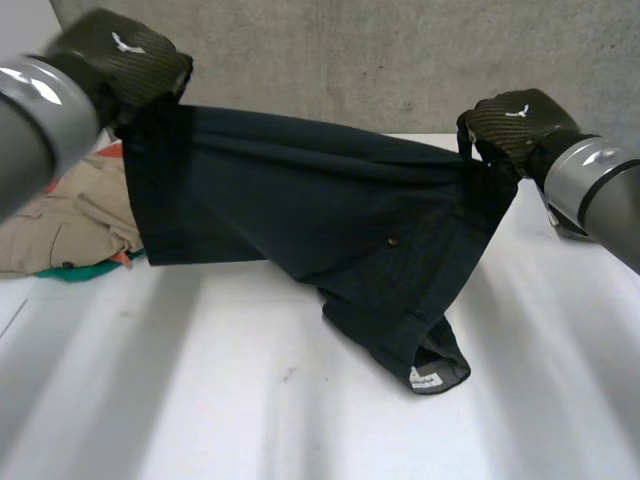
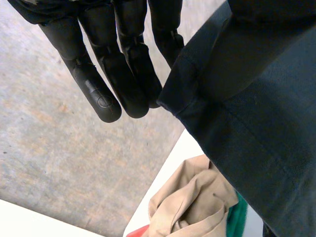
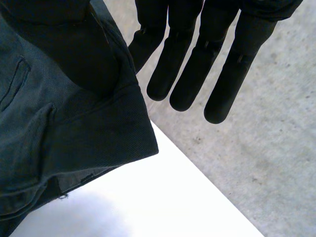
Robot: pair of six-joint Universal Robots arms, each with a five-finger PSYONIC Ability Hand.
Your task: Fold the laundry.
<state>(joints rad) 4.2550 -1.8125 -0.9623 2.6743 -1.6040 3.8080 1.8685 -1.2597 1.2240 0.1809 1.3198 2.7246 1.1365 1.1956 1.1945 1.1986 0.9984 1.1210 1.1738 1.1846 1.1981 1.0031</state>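
A dark navy garment (image 1: 330,220), which looks like shorts, hangs stretched in the air between my two hands. Its lower part sags onto the white table (image 1: 200,390), and a label shows at the lowest hem. My left hand (image 1: 120,60) holds the garment's upper left corner. In the left wrist view its fingers (image 2: 123,74) are straight and the cloth (image 2: 256,113) is pinched beside them. My right hand (image 1: 515,125) holds the upper right corner. In the right wrist view its fingers (image 3: 197,64) are straight, with the waistband edge (image 3: 59,123) pinched at the thumb side.
A pile of other laundry lies at the table's left, behind the garment. It has a beige piece (image 1: 60,225) (image 2: 192,207) over a green one (image 1: 90,270) (image 2: 237,217). A small grey object (image 1: 565,225) sits under my right arm. A concrete wall (image 1: 380,60) stands behind the table.
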